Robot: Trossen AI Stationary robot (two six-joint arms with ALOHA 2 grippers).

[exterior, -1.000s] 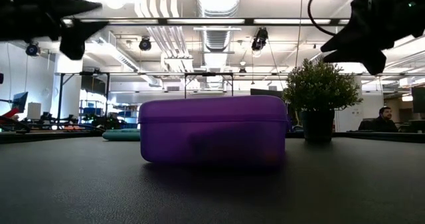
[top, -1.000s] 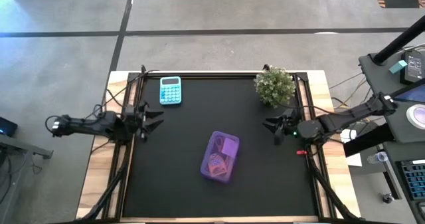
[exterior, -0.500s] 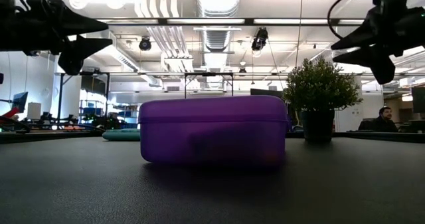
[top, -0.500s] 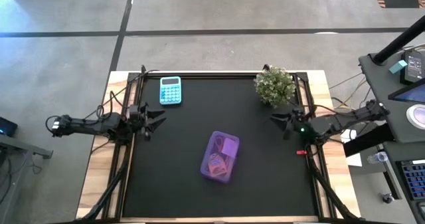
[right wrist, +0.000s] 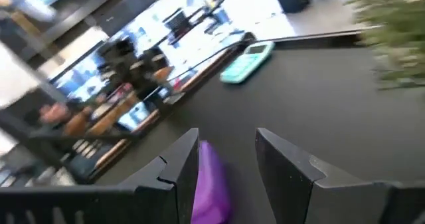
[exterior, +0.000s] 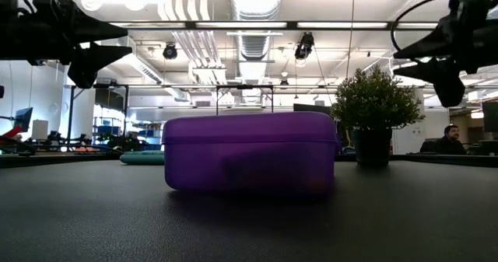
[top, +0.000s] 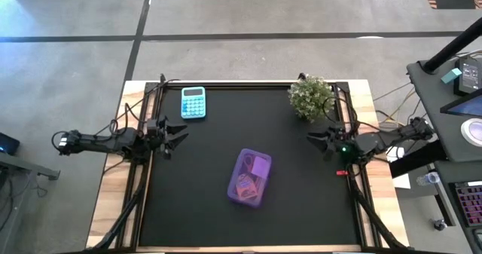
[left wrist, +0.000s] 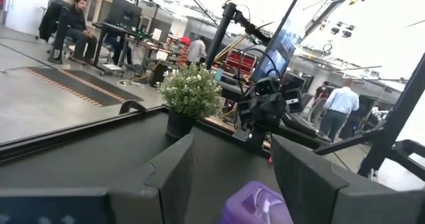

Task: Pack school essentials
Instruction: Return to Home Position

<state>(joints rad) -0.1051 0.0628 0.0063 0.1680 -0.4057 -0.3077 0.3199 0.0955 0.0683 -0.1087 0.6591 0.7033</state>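
Stationery (top: pixel 246 185) is lying inside the closed purple case (exterior: pixel 249 165) at the middle of the mat (top: pixel 211 201), while I am holding my left gripper (top: pixel 179 133) and right gripper (top: pixel 315 142) spread, empty, above opposite side edges.

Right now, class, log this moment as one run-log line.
purple case shut, mid-table | left gripper open, raised by left edge | right gripper open, raised by right edge | calculator and plant along far edge
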